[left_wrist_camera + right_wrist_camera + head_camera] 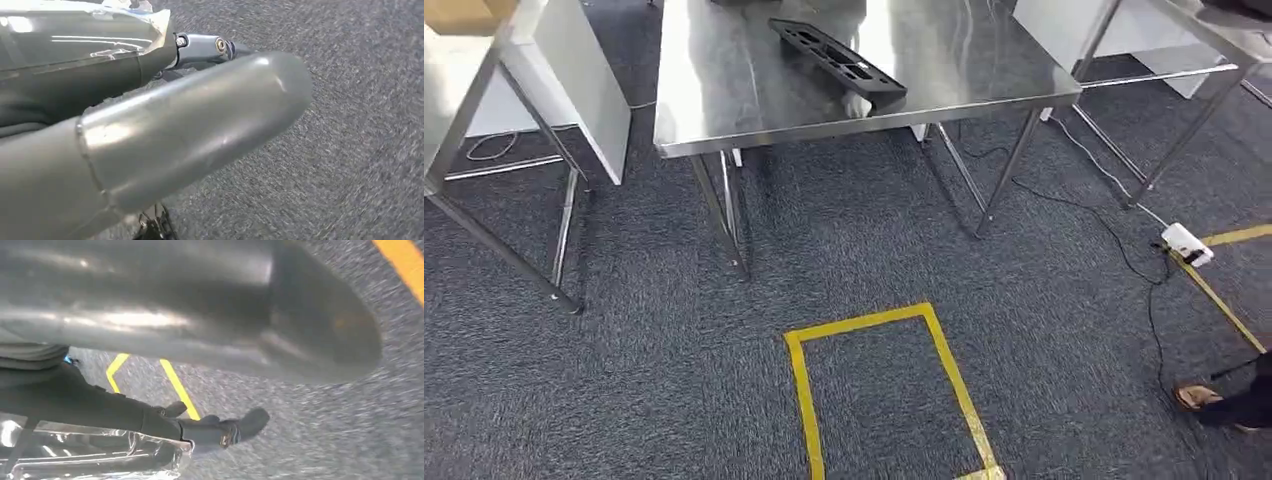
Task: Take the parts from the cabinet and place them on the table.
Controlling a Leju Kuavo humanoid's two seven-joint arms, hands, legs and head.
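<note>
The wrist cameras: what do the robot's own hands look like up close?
Each shows a thick, rounded thumb of smooth, glossy grey: the left hand and the right hand. Behind the thumb run slimmer, darker grey fingers with small metal screws at the joints. Clear, crinkled plastic film wraps part of each hand. I see no cables or markings.

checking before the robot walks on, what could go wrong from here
The black part lies near the near edge of the steel table; a bump could tip it off. A cable and power strip lie on the carpet at right, a trip risk. A person's foot is close.
</note>
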